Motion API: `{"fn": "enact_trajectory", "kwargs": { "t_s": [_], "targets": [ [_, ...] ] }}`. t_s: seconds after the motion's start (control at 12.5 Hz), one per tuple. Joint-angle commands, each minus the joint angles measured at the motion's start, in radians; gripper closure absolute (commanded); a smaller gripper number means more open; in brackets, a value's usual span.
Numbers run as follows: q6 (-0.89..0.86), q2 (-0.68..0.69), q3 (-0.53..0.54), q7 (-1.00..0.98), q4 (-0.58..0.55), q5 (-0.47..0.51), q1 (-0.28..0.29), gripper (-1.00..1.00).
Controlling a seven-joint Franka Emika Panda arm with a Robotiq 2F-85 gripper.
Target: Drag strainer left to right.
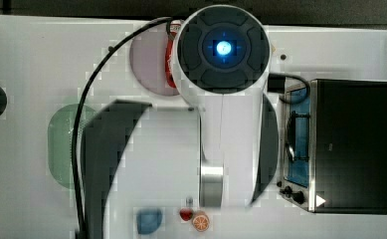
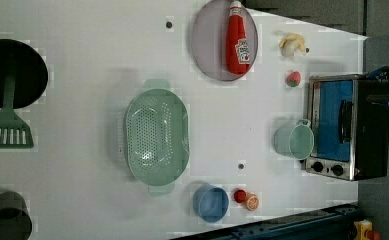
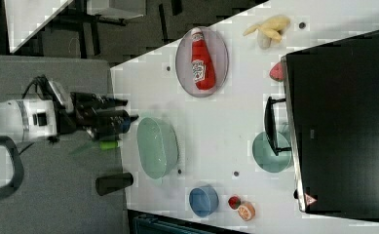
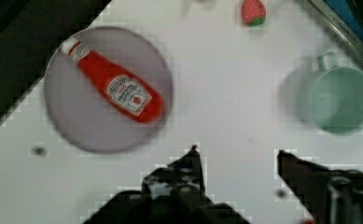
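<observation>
The strainer (image 2: 157,135) is a large pale mint-green oval colander with a perforated centre, resting flat on the white table (image 2: 82,90). In the right view the strainer (image 3: 158,146) lies just past my gripper (image 3: 130,118), whose dark fingers point toward its rim from the right view's left. The arm hides the right part of the strainer (image 1: 60,144) in the top view. In the wrist view my gripper (image 4: 237,161) is open, with two dark fingertips (image 4: 191,161) apart and bare table between them.
A grey plate (image 2: 207,55) holds a ketchup bottle (image 2: 238,42). A green mug (image 2: 294,140) stands by the toaster oven (image 2: 352,127). A blue bowl (image 2: 211,202), small fruit pieces (image 2: 247,199), a strawberry (image 2: 293,78), a banana (image 2: 292,44) and a green spatula (image 2: 6,127) lie around.
</observation>
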Motion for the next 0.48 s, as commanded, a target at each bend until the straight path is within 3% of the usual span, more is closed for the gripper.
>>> {"fn": "enact_trajectory", "kwargs": {
  "t_s": [0.08,0.24,0.48],
  "targets": [
    [-0.206,-0.45,-0.043,0.096,-0.24,0.005,-0.008,-0.59],
    [-0.207,-0.45,-0.045,0.099,-0.241,0.007,-0.009,-0.99],
    [-0.199,-0.432,0.006,0.099,-0.242,0.08,0.024,-1.0]
  ]
}}
